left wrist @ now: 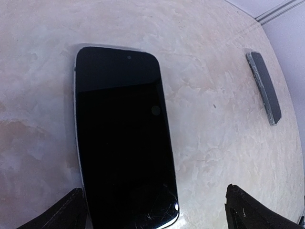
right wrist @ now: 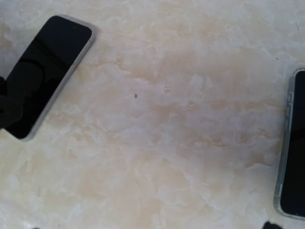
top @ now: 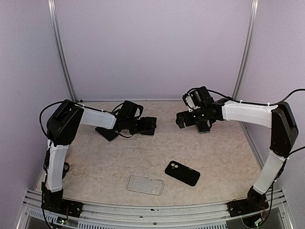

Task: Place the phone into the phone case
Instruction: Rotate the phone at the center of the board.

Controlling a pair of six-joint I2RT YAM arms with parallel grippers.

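Pale marbled table (top: 119, 157), lilac walls close on three sides

Left claw (left wrist: 159, 214) hangs low, jaws wide, fingers (left wrist: 66, 214) dark at the bottom of its wrist view. Cracked phone (left wrist: 121, 143) lies directly beneath and ahead of it, flat, screen up, with the cracked end nearest the claw. It sits close to one finger and well off the other, so not centred. Judged: the wide opening is there to span the phone's width, since a flat phone offers only thin edges, and the claw needs a sideways shift first.

Far phone (left wrist: 264, 88) lies ahead and off to the side of the left claw, well apart, out of the way.

Right claw (top: 188, 118) hovers over bare table. Silver phone (right wrist: 45, 74) is on one side of it, edge phone (right wrist: 293, 148) on the other, neither under it. Its fingertips barely show, but its jaws are wide open.

Clear case (top: 145, 184) lies flat well behind both claws, toward the bases. Black slab (top: 182, 172) with a camera cutout lies just beside the case on the right arm's side; whether phone or case, I cannot tell. Judged: the slab may crowd the seating
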